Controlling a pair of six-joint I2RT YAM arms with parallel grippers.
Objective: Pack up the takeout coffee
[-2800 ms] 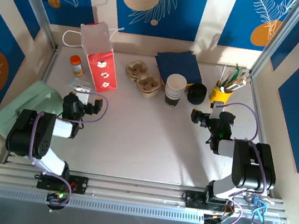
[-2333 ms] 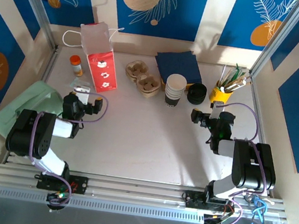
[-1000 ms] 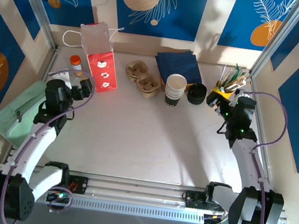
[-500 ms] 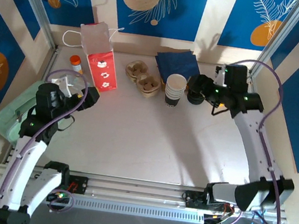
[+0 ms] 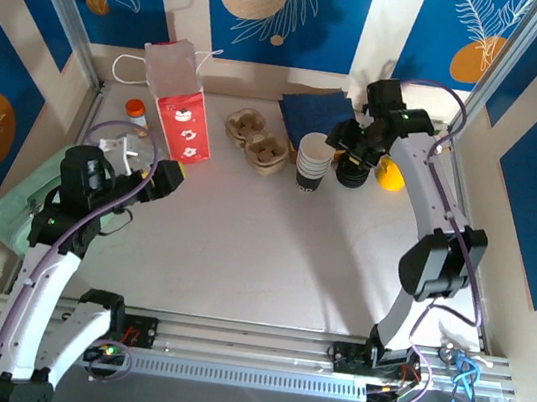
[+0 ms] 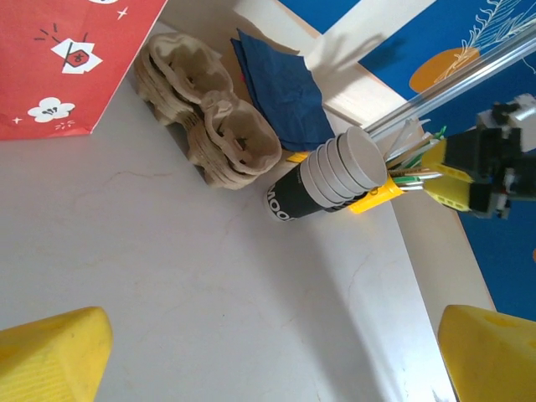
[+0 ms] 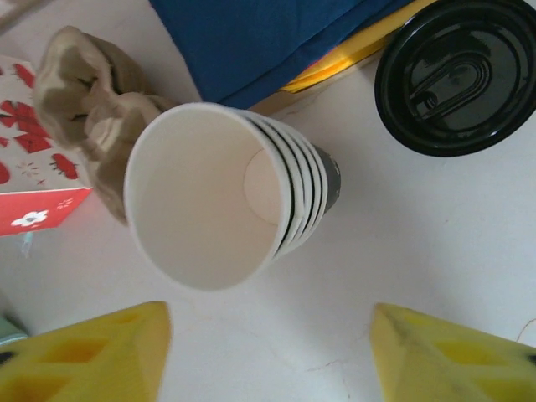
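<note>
Your right gripper (image 7: pixel 276 356) hangs spread over the cup stack (image 7: pixel 226 197), ready for the black lids beside it; left gripper (image 6: pixel 272 356) spread, idle.

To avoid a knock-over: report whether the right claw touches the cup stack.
Apart. Right wrist view: bare table shows between the cup stack and each yellow finger of the right claw.

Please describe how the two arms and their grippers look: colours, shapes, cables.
The left arm and the right arm have white tube-like links joined by bulky black joints. A thin purple cable runs loosely along each. The left gripper and the right gripper each carry two blocky yellow fingers; the right ones show triangular hollows.
</note>
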